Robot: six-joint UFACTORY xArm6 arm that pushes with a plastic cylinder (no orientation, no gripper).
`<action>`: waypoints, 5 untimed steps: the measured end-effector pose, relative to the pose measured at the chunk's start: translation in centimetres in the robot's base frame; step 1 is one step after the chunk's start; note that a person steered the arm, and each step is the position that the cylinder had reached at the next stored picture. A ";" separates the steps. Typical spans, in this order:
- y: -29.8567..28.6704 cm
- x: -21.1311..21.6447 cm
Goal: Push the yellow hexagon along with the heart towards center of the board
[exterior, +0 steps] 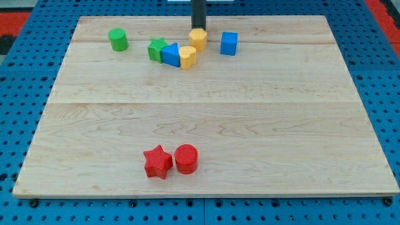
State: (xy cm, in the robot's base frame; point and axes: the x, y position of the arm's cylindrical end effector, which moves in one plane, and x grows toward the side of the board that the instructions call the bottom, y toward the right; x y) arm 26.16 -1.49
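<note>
The yellow hexagon (pixel 198 39) sits near the view's top centre of the wooden board (pixel 206 119). The yellow heart (pixel 187 57) lies just below and left of it, touching or nearly touching. My tip (pixel 198 29) stands right at the hexagon's top edge, on the side towards the view's top, touching it or almost. A blue block (pixel 170 54) presses against the heart's left side, with a green star (pixel 157 48) on its left.
A blue cube (pixel 229 43) stands right of the hexagon. A green cylinder (pixel 117 39) is at the top left. A red star (pixel 157 162) and a red cylinder (pixel 186 158) sit side by side near the bottom centre.
</note>
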 end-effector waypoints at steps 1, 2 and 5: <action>-2.6 4.3; -2.4 5.2; 3.5 7.0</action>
